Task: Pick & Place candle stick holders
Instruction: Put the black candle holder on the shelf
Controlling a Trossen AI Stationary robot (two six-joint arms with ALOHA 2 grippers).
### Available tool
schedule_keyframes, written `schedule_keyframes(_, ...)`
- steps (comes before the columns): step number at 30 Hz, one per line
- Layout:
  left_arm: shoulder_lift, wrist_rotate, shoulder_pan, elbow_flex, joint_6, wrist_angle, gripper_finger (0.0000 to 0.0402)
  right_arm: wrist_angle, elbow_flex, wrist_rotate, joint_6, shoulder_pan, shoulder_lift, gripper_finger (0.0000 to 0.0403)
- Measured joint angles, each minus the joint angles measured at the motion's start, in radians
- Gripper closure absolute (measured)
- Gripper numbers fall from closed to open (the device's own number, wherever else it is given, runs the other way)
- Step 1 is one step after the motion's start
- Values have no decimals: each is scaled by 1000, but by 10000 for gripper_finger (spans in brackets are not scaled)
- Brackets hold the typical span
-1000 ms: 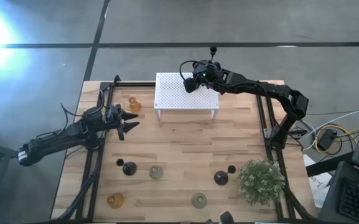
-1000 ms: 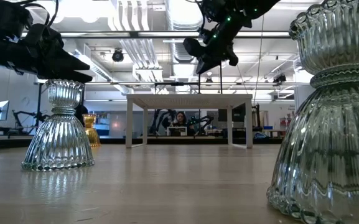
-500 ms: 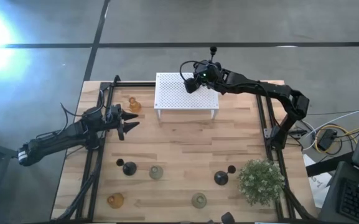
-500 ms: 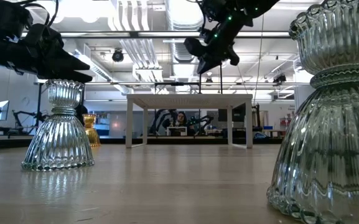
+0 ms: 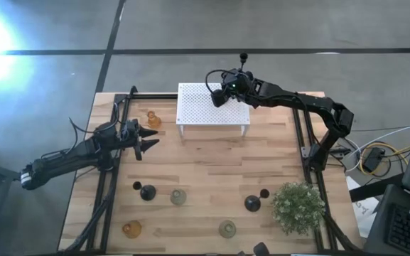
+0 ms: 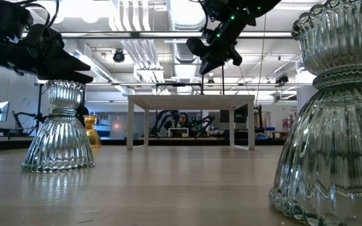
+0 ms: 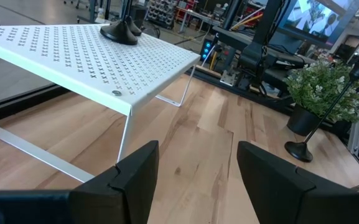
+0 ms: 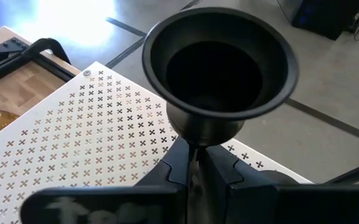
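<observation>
My right gripper (image 5: 217, 95) is over the white perforated rack (image 5: 212, 114) at the table's far side, shut on a black candle stick holder (image 8: 219, 62) with a cup top and a thin stem. Its round base (image 7: 126, 32) shows on the rack top near a far corner. My left gripper (image 5: 148, 139) is open and empty above the table's left side, pointing toward the rack. Other holders stand on the table: an amber one (image 5: 153, 119) left of the rack, and black (image 5: 148, 192), pale green (image 5: 179, 197), amber (image 5: 131, 229), green (image 5: 227, 228) and black (image 5: 252, 203) ones near the front. My right gripper pinches the black holder's thin stem (image 8: 195, 149) between its two fingers (image 8: 174, 163), just below the cup. The fingers come slanting down from the table's right and lie across the stem. The holder stands upright, its stem (image 6: 201, 81) reaching down to the rack top.
A bushy green plant (image 5: 298, 206) stands at the front right, with a black holder (image 7: 303, 149) beside it. Black frame rails (image 5: 112, 178) run along the table's left and right sides. Bare wood lies between the rack and the front row of holders.
</observation>
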Motion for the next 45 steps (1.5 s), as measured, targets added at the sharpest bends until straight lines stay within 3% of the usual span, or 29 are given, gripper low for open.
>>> schedule_keyframes(5,0,0,0,0,0,0,179,-5,0,-1,-2,0,0,372)
schedule_keyframes(17,0,0,0,0,0,0,179,-9,-5,-3,-6,-10,3,249)
schedule_keyframes(23,0,0,0,0,0,0,179,-44,-4,-40,-6,-9,-9,207)
schedule_keyframes(35,0,0,0,0,0,0,179,-335,-3,-57,1,22,-147,200)
schedule_keyframes(45,0,0,0,0,0,0,179,-472,-2,-216,-55,142,-341,216)
